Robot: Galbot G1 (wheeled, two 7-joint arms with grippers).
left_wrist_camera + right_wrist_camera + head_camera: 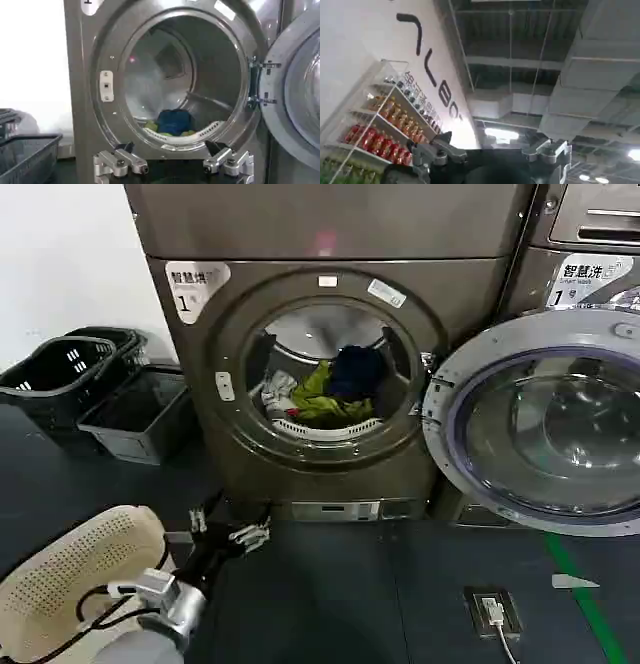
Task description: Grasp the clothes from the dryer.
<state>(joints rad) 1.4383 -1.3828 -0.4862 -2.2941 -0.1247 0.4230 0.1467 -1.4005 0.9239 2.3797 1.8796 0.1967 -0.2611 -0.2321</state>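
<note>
The dryer [190,374] stands in front of me with its round glass door [540,429] swung open to the right. Inside the drum lie the clothes: a yellow-green piece [318,396], a white-grey piece [277,394] and a dark navy piece [357,371]. My left gripper [228,526] hovers low before the dryer, below the porthole, open and empty. In the left wrist view the left gripper [170,152] faces the drum, where the navy piece [174,121] lies on the yellow-green piece [150,126]. My right gripper [495,145] points up at the ceiling, open and empty.
Two black baskets [60,374] and a grey bin [140,414] stand on the floor left of the dryer. A cream perforated basket [70,579] sits at my lower left. A like-coloured machine [590,244] stands on the right. A floor socket [492,612] lies ahead to the right.
</note>
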